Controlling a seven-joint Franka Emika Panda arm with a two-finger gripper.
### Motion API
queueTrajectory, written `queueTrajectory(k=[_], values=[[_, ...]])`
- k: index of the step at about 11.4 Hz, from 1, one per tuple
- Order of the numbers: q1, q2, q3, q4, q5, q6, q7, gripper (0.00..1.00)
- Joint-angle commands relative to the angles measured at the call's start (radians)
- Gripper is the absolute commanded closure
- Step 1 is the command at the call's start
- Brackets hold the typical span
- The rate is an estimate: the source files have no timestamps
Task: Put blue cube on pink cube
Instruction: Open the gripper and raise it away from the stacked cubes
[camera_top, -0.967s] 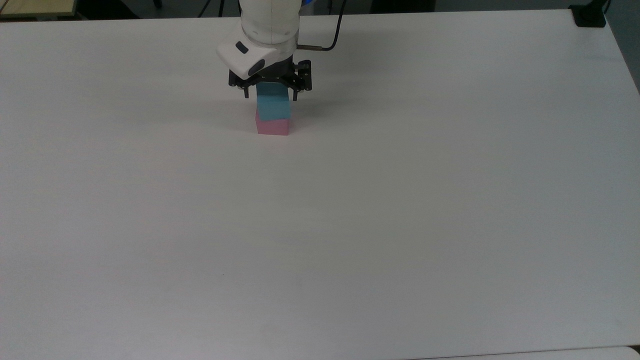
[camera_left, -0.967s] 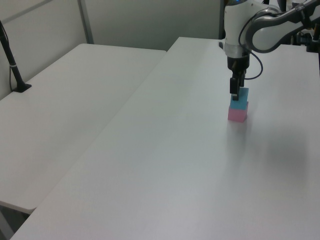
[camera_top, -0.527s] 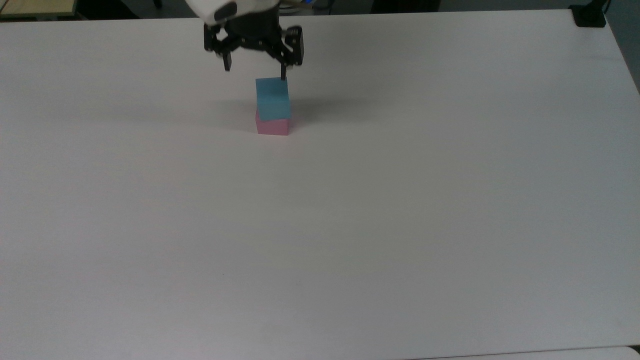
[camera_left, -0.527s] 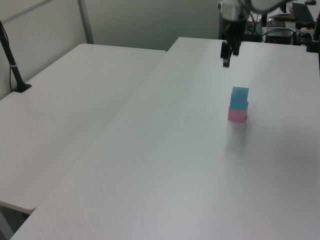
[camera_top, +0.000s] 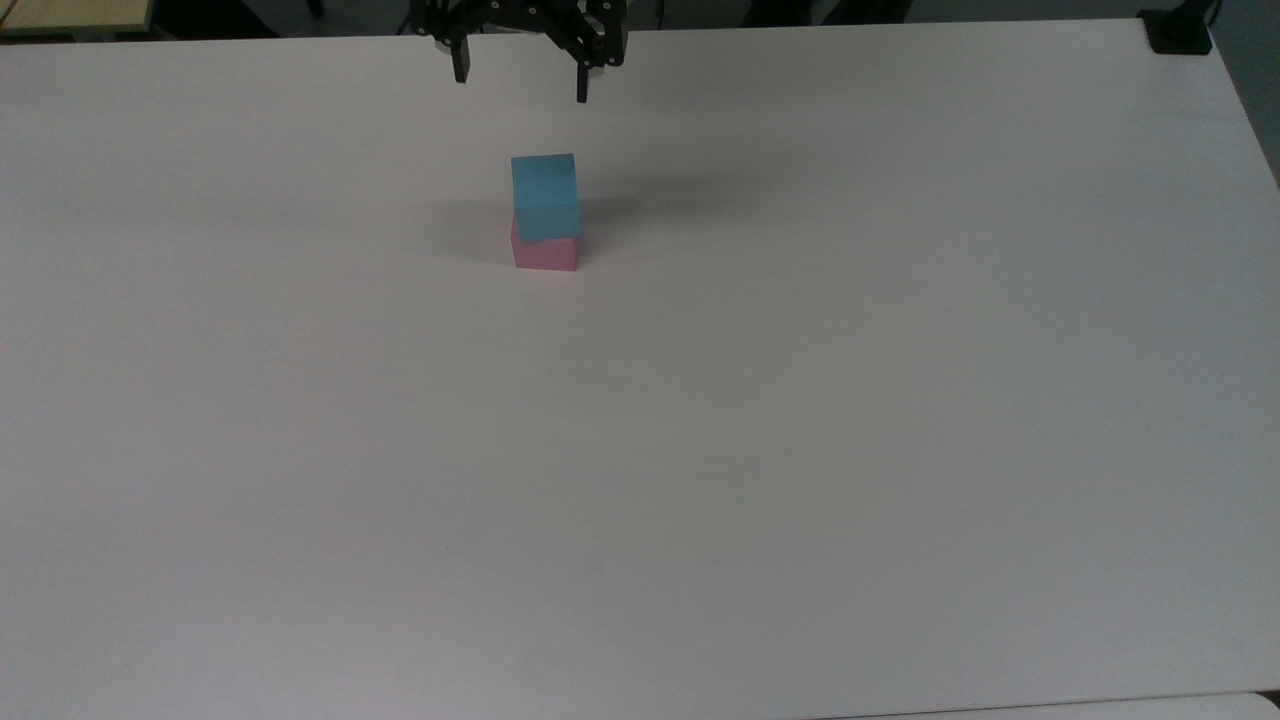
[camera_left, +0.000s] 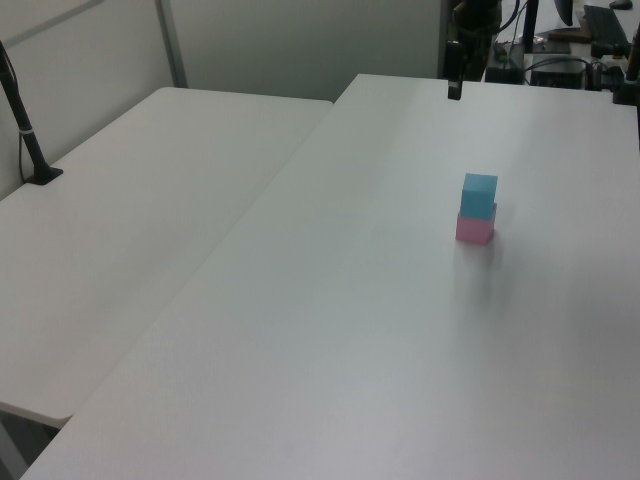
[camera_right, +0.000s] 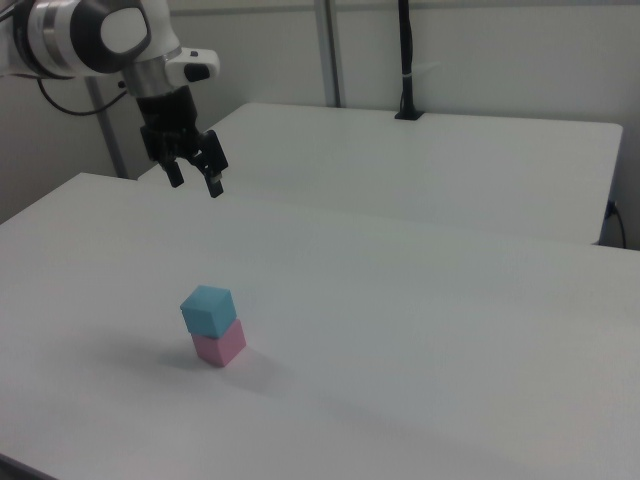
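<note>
Blue cube (camera_top: 546, 195) (camera_left: 479, 194) (camera_right: 207, 309): light-blue, matte. Sits on top of the pink cube, turned slightly out of line with it, so its edges do not match the edges beneath. Lies below the pincer and well apart from it, with nothing touching its sides or top.

Pink cube (camera_top: 545, 253) (camera_left: 475, 229) (camera_right: 220, 345): pastel pink, matte, same size as the blue one. Rests flat on the white table (camera_top: 760, 430) (camera_left: 400, 330) (camera_right: 450, 330), directly under the blue cube and carrying it. Also below the pincer and well apart from it.

Pincer (camera_top: 521, 85) (camera_left: 454, 90) (camera_right: 195, 183): black, two-fingered, on a white arm (camera_right: 95, 32). Released and empty; the two fingers (camera_top: 460, 68) hang down with a wide gap between them and hold nothing. Raised high above the tabletop. In the top view it stands at the upper edge, above the stack in the picture; in the right view it stands up and to the right view's left of the stack; in the left view it stands near the far end of the table, beyond the stack.

Shadow (camera_top: 660, 195): soft grey patch on the table just beside the stack, on the top view's right.

Second white table (camera_left: 130, 230) (camera_right: 430, 165): stands alongside the first, past the pincer in the right view.

Black post (camera_left: 25, 125) (camera_right: 407, 60): upright on the second table, well apart from the pincer.
</note>
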Motion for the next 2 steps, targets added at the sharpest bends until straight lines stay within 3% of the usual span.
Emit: queueTrajectory(k=[1, 2], values=[[-0.005, -0.001, -0.037, 0.038, 0.064, -0.040, -0.016, 0.00], [-0.005, -0.001, -0.037, 0.041, 0.064, -0.067, -0.017, 0.00]])
